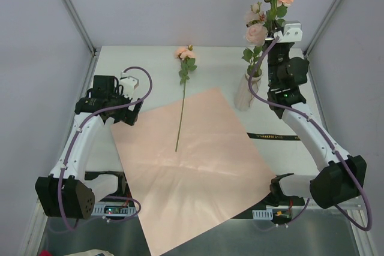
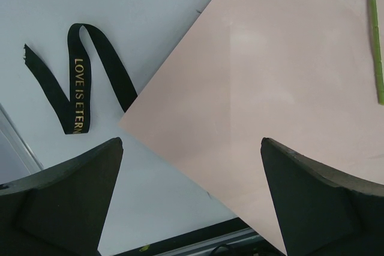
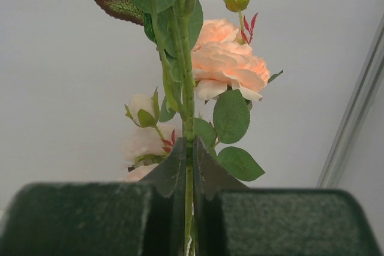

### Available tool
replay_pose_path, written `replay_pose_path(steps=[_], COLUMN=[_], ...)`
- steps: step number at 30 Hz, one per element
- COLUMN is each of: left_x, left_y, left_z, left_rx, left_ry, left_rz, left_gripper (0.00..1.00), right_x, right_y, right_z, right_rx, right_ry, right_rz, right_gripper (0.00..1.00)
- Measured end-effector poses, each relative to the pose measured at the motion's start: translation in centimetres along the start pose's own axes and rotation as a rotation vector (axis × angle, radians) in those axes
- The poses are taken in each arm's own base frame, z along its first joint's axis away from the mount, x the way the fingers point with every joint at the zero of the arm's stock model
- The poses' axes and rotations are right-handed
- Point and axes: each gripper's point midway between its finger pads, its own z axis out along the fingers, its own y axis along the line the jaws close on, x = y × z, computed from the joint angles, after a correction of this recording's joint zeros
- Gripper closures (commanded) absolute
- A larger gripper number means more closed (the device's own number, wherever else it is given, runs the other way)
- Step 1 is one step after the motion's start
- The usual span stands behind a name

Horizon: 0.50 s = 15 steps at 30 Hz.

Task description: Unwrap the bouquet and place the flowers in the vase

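**Tabletop (image 1: pixel 150 58) seen from above the arms.** The pale pink paper sheet (image 1: pixel 192 166) lies spread flat across the middle. A single rose (image 1: pixel 186 54) lies with its lower stem on the sheet and its bloom on the bare tabletop beyond the far edge. The vase (image 1: pixel 243 95) stands upright near the sheet's far right corner, and a rose sprig (image 1: pixel 256 34) stands in it. The right fingers (image 3: pixel 171 178), pressed together, are clamped on the green stem of a second sprig (image 3: pixel 225 58), held upright above the vase. Whether its lower end reaches the mouth cannot be told. The left fingers (image 2: pixel 72 196) stand wide apart, holding nothing, over the sheet's left corner. A looped ribbon (image 2: pixel 78 94), black with gold lettering, lies just beside that corner. A straight ribbon strip (image 1: pixel 273 137) lies on the tabletop to the right of the sheet
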Motion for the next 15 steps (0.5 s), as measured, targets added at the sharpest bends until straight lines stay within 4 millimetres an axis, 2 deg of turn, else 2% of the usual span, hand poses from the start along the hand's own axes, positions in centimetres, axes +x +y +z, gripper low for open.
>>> replay_pose_path(steps=[5,9,12,13,15], left_x=[-0.1,-0.1,-0.1,-0.2,-0.3], left_y=[0.0,0.1,0.1,0.1,0.1], left_z=[-0.1,-0.1,-0.1,-0.1,-0.1], left_rx=[-0.001,-0.001,-0.001,-0.001,-0.003], left_ry=[-0.003,-0.003,-0.004,-0.004,-0.007], left_rz=[0.002,0.004,0.005,0.005,0.005], left_gripper=[0.01,0.01,0.01,0.01,0.01], right_x=[0.6,1.9,3.3,3.8,4.7], right_y=[-0.5,-0.6,-0.5,-0.4,-0.2], right_z=[-0.3,-0.7,-1.2,-1.3,-1.8], right_rx=[0.034,0.051,0.055,0.054,0.052], right_ry=[-0.010,0.004,0.029,0.039,0.063], right_rz=[0.025,0.051,0.070,0.077,0.093], right_gripper=[0.99,0.99,0.77,0.62,0.55])
